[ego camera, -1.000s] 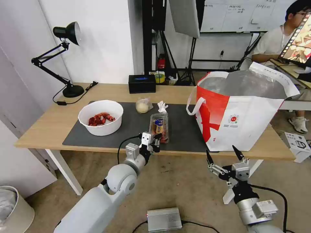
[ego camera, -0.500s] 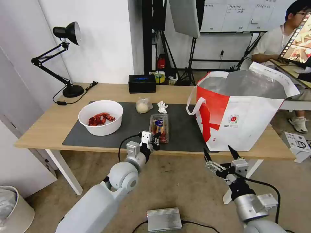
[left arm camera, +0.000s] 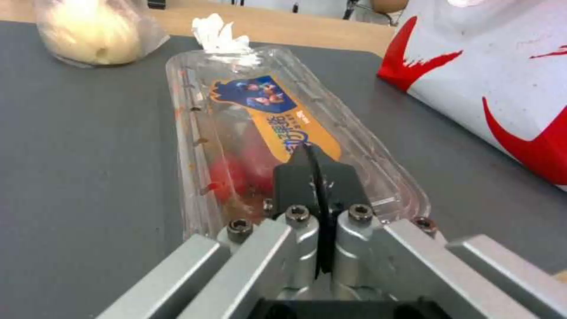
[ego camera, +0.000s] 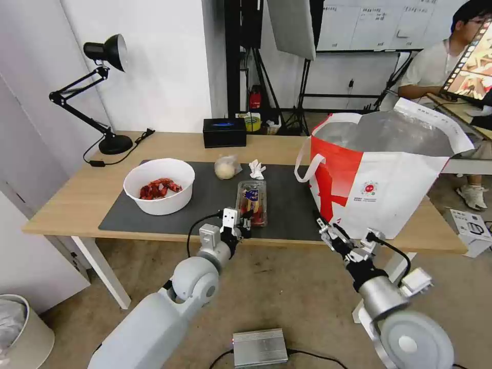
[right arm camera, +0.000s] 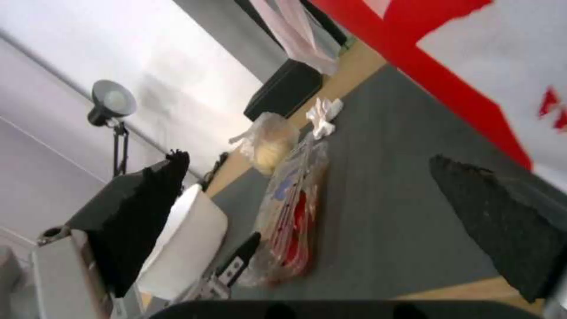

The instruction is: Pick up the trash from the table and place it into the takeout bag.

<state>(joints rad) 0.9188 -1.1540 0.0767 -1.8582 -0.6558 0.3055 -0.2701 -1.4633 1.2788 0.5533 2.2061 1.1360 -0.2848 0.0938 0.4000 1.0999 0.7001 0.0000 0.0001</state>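
Worktop (ego camera: 82,197) carries your trash on the grey mat (ego camera: 205,202): bowl of shellfish scraps (ego camera: 159,185), wrapped beige ball (ego camera: 225,167), crumpled tissue (ego camera: 255,168) and clamshell tray (ego camera: 251,202), with the takeout bag (ego camera: 379,177) standing at the mat's right end. Your left gripper (ego camera: 244,224) sits at the tray's near end; the left wrist view shows its jaws clenched together on that end, a detail the head view leaves unclear. Your right gripper (ego camera: 347,237) hangs at the worktop's front edge below the bag, and its wrist view shows the jaws released and spread wide.
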